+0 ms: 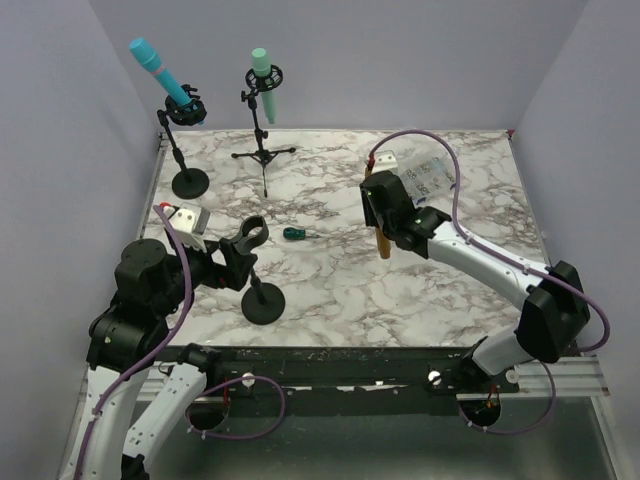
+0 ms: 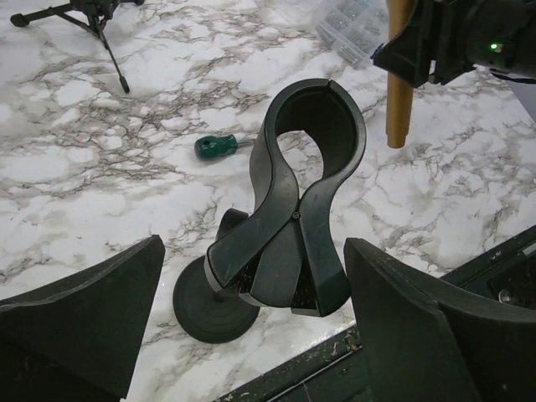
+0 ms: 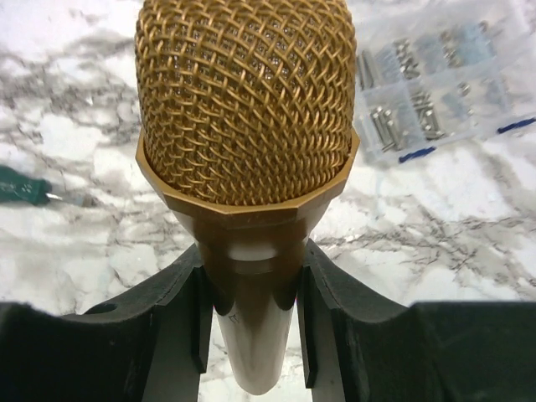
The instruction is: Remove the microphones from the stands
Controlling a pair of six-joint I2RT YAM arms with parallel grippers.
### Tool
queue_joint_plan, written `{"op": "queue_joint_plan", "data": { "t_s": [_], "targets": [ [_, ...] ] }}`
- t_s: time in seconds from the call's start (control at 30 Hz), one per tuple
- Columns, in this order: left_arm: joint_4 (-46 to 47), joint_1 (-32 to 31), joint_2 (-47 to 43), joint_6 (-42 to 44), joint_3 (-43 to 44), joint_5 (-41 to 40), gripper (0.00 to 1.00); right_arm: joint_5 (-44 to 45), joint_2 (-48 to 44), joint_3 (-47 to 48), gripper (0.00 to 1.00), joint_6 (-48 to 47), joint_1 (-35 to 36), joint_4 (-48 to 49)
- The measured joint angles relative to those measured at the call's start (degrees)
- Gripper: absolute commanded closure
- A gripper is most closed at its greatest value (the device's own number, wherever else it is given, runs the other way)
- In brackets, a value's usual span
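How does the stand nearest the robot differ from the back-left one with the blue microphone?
The near stand has an empty clip; the back-left stand holds a blue microphone. The near stand sits by the left gripper, whose jaws are open; the back-left stand is far from both arms. Both are black with round bases.

Top view: right end effector (image 1: 381, 222) hides most of the gold microphone (image 1: 381, 246), only the handle end shows. Right wrist: screwdriver (image 3: 21, 186) cut by the frame edge, parts box (image 3: 435, 84) contents visible as small metal screws and pins.
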Motion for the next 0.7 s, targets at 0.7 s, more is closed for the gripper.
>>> {"op": "queue_joint_plan", "data": {
  "t_s": [0.7],
  "targets": [
    [-5.57,0.00,-1.88,2.16,13.22,1.60,0.01,-20.15,13.73,3.89,0.99,2.27,-8.00,-14.21]
  ]
}}
